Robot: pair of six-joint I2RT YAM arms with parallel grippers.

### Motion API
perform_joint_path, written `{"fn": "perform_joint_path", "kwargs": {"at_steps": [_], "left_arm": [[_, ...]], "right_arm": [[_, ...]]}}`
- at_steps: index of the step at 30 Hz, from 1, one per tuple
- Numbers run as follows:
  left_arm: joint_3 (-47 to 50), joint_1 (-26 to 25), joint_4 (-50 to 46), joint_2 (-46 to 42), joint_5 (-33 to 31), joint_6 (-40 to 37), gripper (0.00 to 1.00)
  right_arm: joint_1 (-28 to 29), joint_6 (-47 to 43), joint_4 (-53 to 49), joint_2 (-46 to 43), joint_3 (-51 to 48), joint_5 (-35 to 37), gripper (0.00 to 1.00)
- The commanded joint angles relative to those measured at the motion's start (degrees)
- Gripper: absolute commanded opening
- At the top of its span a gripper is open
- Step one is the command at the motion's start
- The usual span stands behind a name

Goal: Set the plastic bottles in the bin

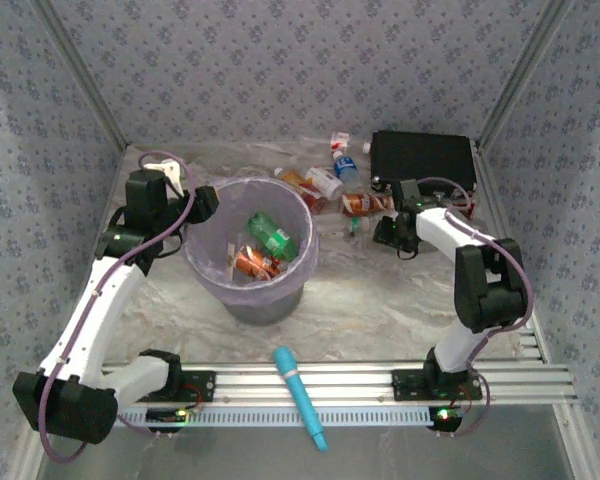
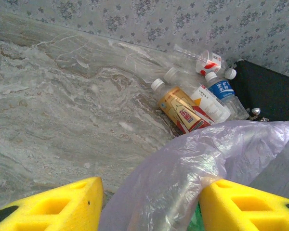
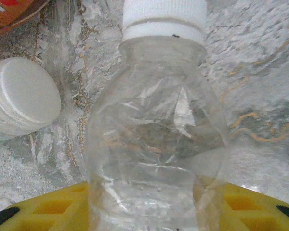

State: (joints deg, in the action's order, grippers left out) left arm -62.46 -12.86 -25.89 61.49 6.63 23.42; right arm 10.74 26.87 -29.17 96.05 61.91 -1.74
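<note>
Right gripper open around clear bottle, white cap pointing away, marble table behind. Left gripper fingers spread wide, straddling bin rim. Green bottle and orange bottle lie inside bin. Other bottles clustered on table beside black case.

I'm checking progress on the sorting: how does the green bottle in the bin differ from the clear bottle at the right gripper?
The green bottle is tinted green; the clear bottle is colourless with a white cap. The green bottle lies inside the bin; the clear bottle lies on the table, between the right gripper's yellow fingers. Both are small plastic bottles.
</note>
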Motion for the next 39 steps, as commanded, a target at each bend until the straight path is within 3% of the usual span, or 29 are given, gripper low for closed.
{"fn": "perform_joint_path", "kwargs": {"at_steps": [1,6,10,17,22,30,39], "left_arm": [[0.41,0.32,-3.29,-0.41,-0.71,-1.09,0.55],[0.75,0.29,-2.55,-0.24,-0.26,-0.61,0.55],[1.11,0.30,-1.62,0.05,0.06,-0.22,0.55],[0.88,0.21,-1.20,0.75,0.55,0.12,0.55],[0.53,0.18,-1.66,0.71,0.29,-0.21,0.55],[-0.02,0.21,-1.94,1.00,0.13,-0.47,0.55],[-0.30,0.21,-2.59,1.13,-0.48,-0.90,0.55]], "right_arm": [[-0.58,-3.24,-5.00,-4.13,4.70,0.01,0.51],[0.55,-5.69,-13.51,-9.68,15.89,-2.60,0.51],[4.60,-7.28,-16.59,-12.02,25.01,-5.53,0.50],[20.09,-11.16,-18.79,-8.99,42.76,-6.20,0.50],[27.83,-14.81,-21.60,-2.36,53.39,-8.72,0.49],[38.99,-20.65,-27.91,7.09,59.93,-14.24,0.50],[43.07,-22.23,-30.16,9.91,53.85,-17.40,0.51]]}}
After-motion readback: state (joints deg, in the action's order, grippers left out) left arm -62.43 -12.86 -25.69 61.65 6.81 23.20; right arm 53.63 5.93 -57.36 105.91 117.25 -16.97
